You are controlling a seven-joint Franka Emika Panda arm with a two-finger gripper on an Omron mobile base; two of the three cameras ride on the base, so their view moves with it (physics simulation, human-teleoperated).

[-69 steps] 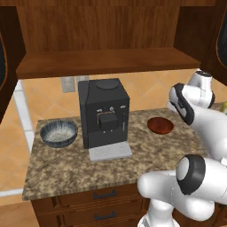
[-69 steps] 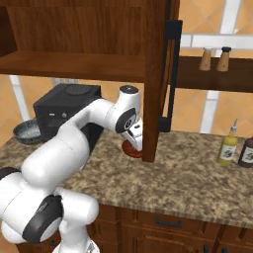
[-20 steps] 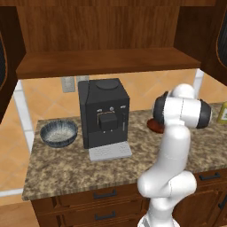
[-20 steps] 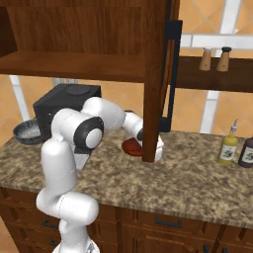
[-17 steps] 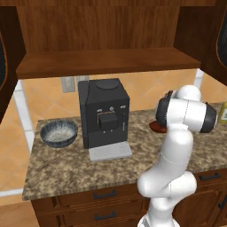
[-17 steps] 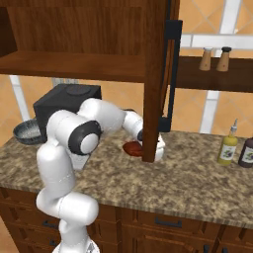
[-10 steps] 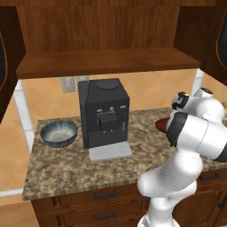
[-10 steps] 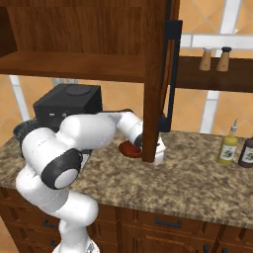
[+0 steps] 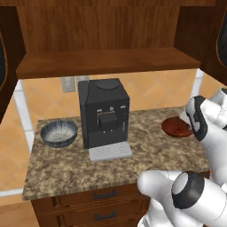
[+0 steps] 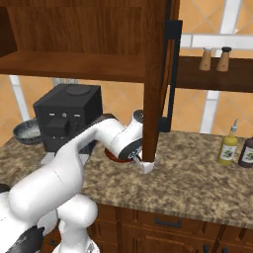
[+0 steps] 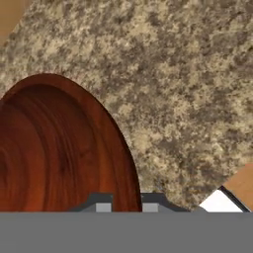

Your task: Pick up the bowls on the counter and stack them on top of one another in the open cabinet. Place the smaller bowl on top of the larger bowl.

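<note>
Orange tiled wall (image 9: 159, 91) behind a black coffee machine (image 9: 103, 115); shakers (image 10: 215, 58) on a side shelf (image 10: 212, 79).

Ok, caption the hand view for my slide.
Gripper shut on the rim of the glossy reddish-brown shallow bowl held above the speckled granite counter.

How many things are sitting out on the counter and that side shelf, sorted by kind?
Bowls: 1, blue-grey bowl
Coffee machines: 1, black machine
Bottles: 2, yellow bottle and dark bottle
Shakers: 2, on the side shelf, light-topped shaker and dark-topped shaker
Total: 6
</note>
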